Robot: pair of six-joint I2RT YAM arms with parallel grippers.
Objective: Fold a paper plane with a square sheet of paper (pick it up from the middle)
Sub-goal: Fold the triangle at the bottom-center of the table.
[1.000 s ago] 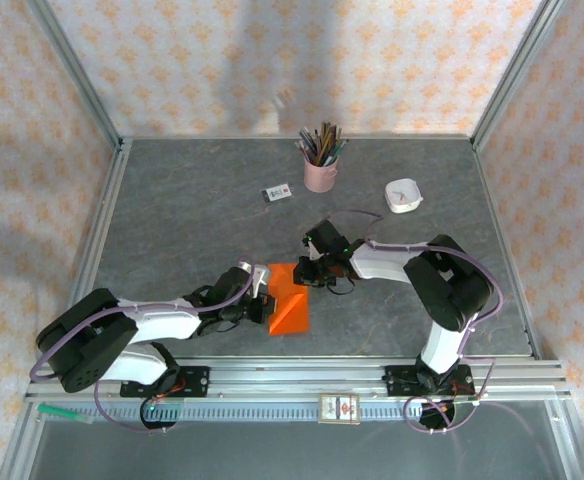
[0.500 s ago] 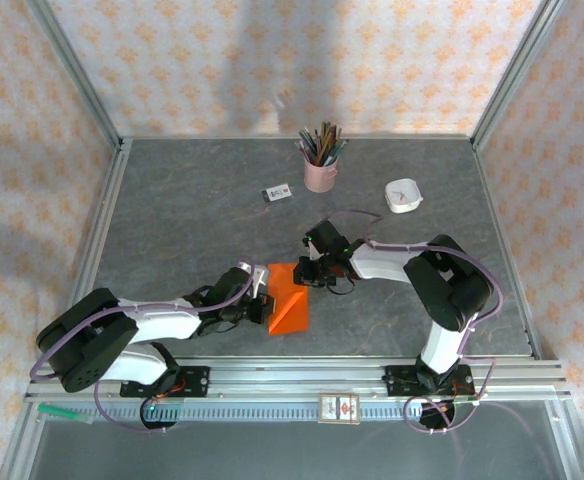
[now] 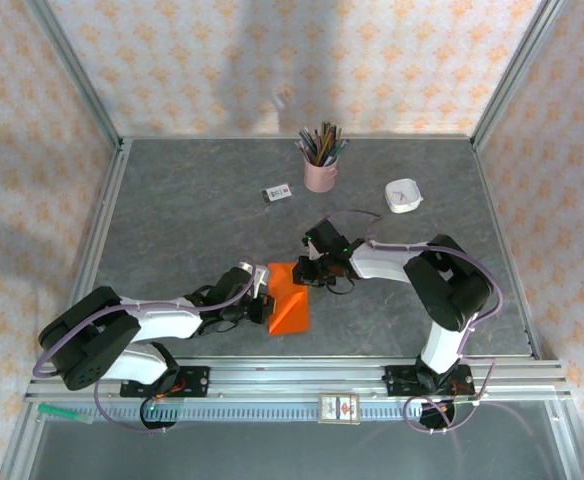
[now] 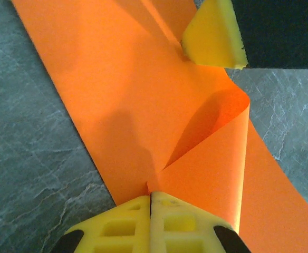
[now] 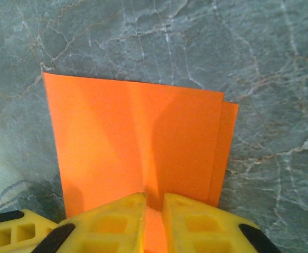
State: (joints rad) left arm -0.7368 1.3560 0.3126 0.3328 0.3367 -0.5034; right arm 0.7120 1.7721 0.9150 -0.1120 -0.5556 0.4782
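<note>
Step in hand: the arms are working on an early fold, with 1 flap being brought over along a diagonal crease.
Left gripper (image 4: 150, 199): its 2 fingers are closed flat together and nothing is lying between them. The tip is pressing down on the square sheet of paper (image 4: 112, 89) right where the diagonal crease starts.
Right gripper (image 5: 154, 206): the jaws are standing only a slit apart with orange showing in the gap. It is probably not pinching the sheet yet, though the wrist view is too tight to be sure.
Doing it well: the left tip should be acting as the pivot and not sliding. The right gripper should then carry the flap low and flat so the edges line up before any pressing. A hard pull risks dragging the sheet out from under the pivot.
Where the paper is: it is lying on the table (image 3: 172, 220) near the front edge, between the 2 grippers and touching both.
How the paper looks: it is bright orange, thin and plain. It is already doubled, with 1 layer peeking out as a narrow strip along an edge. A flap is curling up off the surface and throwing a shadow beneath.
</note>
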